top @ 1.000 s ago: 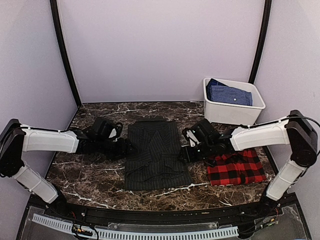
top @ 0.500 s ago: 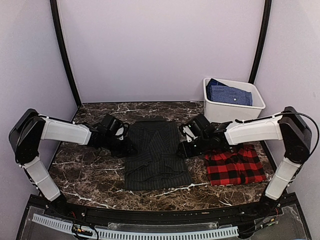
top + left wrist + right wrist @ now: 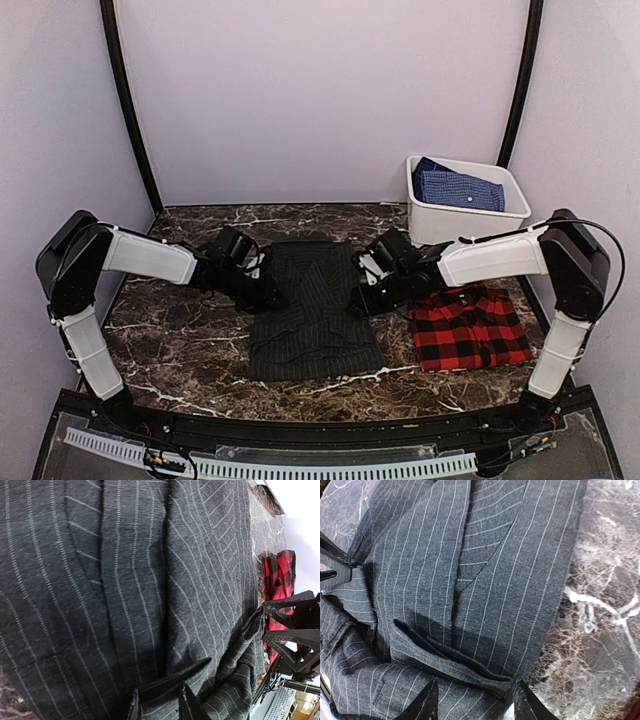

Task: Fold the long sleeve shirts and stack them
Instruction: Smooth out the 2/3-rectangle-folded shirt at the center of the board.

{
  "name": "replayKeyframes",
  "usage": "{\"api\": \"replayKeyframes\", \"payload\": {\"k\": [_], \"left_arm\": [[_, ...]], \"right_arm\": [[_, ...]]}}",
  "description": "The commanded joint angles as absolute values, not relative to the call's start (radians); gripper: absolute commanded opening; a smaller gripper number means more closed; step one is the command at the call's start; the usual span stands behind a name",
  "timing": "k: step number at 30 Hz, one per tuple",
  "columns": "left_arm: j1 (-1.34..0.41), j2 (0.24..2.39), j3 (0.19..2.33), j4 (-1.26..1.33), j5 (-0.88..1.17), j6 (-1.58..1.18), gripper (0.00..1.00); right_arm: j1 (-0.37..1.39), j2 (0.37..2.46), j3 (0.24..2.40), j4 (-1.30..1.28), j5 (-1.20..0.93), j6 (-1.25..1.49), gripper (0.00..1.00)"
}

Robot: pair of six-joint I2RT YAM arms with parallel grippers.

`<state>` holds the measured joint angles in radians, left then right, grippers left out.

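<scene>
The charcoal pinstriped shirt lies flat in the middle of the marble table, collar at the far end. It fills the left wrist view and the right wrist view. My left gripper is low at the shirt's left edge, part open, with a raised fold of the cloth between its fingers. My right gripper is low at the shirt's right edge, part open, with a folded hem between its fingers. The red-and-black plaid shirt lies folded to the right.
A white bin with a blue shirt in it stands at the back right. The marble table ends at a black rail at the near side. Grey walls enclose the other sides.
Both grippers have moved slightly inward at the pinstriped shirt's sides. Each now has a fold of the shirt's edge between its fingers.
</scene>
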<state>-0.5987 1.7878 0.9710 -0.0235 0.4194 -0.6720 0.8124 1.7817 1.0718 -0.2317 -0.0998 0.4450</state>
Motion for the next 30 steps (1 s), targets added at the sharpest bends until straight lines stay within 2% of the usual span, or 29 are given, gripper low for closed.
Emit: {"api": "replayKeyframes", "payload": {"k": [1,19,21,26,30], "left_arm": [[-0.595,1.804,1.013,-0.003,0.507,-0.622,0.25],[-0.595,1.837,1.112,-0.039,0.501,-0.566,0.23],[-0.595,1.816,1.118,-0.059,0.465,-0.572,0.26],[-0.595,1.679,1.09,-0.134,0.354,-0.596,0.42],[-0.595,1.568,1.038,-0.231,0.317,-0.613,0.45]], "right_arm": [[0.814,1.817,1.105,-0.207,-0.124,0.44,0.47],[0.821,1.878,1.187,-0.213,-0.106,0.438,0.45],[0.822,1.845,1.171,-0.213,-0.086,0.439,0.45],[0.822,1.729,1.121,-0.246,-0.022,0.427,0.53],[0.831,1.641,1.052,-0.267,-0.027,0.429,0.54]]}}
